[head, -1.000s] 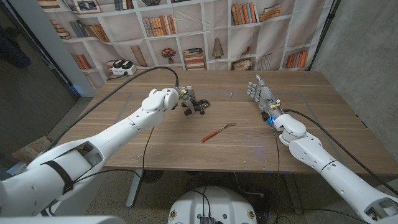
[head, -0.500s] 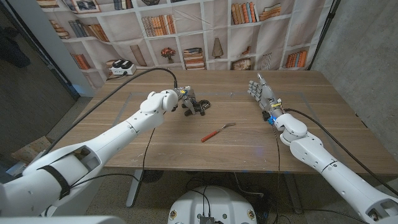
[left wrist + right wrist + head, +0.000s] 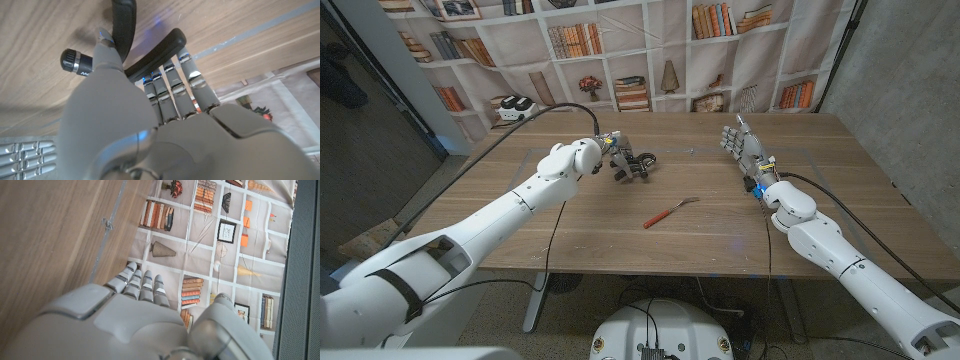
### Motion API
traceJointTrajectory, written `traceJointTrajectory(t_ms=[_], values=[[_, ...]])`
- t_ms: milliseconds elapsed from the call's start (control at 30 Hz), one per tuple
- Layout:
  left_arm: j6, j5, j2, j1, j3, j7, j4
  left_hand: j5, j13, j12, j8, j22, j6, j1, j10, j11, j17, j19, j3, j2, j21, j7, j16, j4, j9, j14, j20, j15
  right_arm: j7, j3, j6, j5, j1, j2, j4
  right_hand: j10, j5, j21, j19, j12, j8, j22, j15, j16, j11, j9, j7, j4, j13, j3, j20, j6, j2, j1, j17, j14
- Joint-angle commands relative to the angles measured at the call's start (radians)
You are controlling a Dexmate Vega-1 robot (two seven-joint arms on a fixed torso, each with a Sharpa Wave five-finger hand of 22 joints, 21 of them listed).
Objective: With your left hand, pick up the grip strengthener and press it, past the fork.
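Note:
The grip strengthener [image 3: 641,166], black with two curved handles and a small knob, is in my left hand [image 3: 618,158] at the table's far middle-left. In the left wrist view my fingers [image 3: 172,85] curl around one black handle [image 3: 159,46] while the other handle stands off beside it, close to the wood. The fork [image 3: 669,212], red-handled with a metal head, lies at an angle on the table nearer the front, to the right of my left hand. My right hand [image 3: 742,150] stands upright at the far right, fingers apart, holding nothing; its palm side fills its wrist view.
The wooden table [image 3: 840,190] ends at a bookshelf-print backdrop. A white and black box [image 3: 517,108] sits at the far left corner. A black cable [image 3: 490,160] runs along my left arm over the table's left side.
My left hand has risen slightly with the grip strengthener in it. The fork and my right hand have not moved.

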Motion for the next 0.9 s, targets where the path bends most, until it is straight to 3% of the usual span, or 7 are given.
traceJointTrajectory(t_ms=[33, 600, 900], values=[[0.023, -0.047, 0.034, 0.03, -0.048, 0.068, -0.078, -0.003, 0.003, -0.003, -0.001, 0.005, 0.008, 0.12, 0.006, 0.0, 0.005, 0.024, 0.06, 0.129, -0.002, 0.003, -0.005, 0.057, 0.0, 0.027, -0.021, -0.078, -0.003, 0.007, -0.004, -0.004, 0.002, -0.009, -0.015, 0.009, -0.003, -0.001, 0.002, -0.005, -0.003, 0.006, 0.003, -0.001, -0.001, 0.005, -0.003, -0.003, 0.002, 0.0, 0.0, 0.006, 0.009, -0.002, 0.006, 0.005], [0.012, -0.175, 0.101, 0.163, -0.179, 0.264, -0.241, -0.011, 0.004, -0.008, -0.005, 0.005, 0.013, 0.121, 0.011, -0.004, 0.006, 0.023, 0.066, 0.129, -0.007, 0.002, -0.012, 0.063, 0.001, 0.032, -0.022, -0.081, 0.008, 0.021, 0.028, -0.004, -0.016, -0.018, -0.028, 0.011, -0.003, -0.001, 0.005, -0.005, -0.002, 0.006, 0.002, -0.001, 0.0, 0.005, -0.002, -0.004, 0.002, -0.001, 0.0, 0.007, 0.011, -0.001, 0.006, 0.006], [-0.096, -0.28, 0.11, 0.263, -0.255, 0.452, -0.27, -0.015, 0.005, -0.009, -0.006, 0.005, 0.019, 0.122, 0.02, -0.003, 0.006, 0.026, 0.071, 0.128, -0.009, -0.001, -0.014, 0.066, 0.001, 0.041, -0.023, -0.086, 0.004, 0.014, 0.022, -0.019, -0.023, -0.028, -0.052, 0.011, -0.003, -0.001, 0.005, -0.005, -0.002, 0.006, 0.002, -0.001, -0.001, 0.005, -0.002, -0.005, 0.002, -0.001, 0.0, 0.007, 0.011, -0.001, 0.006, 0.006]])
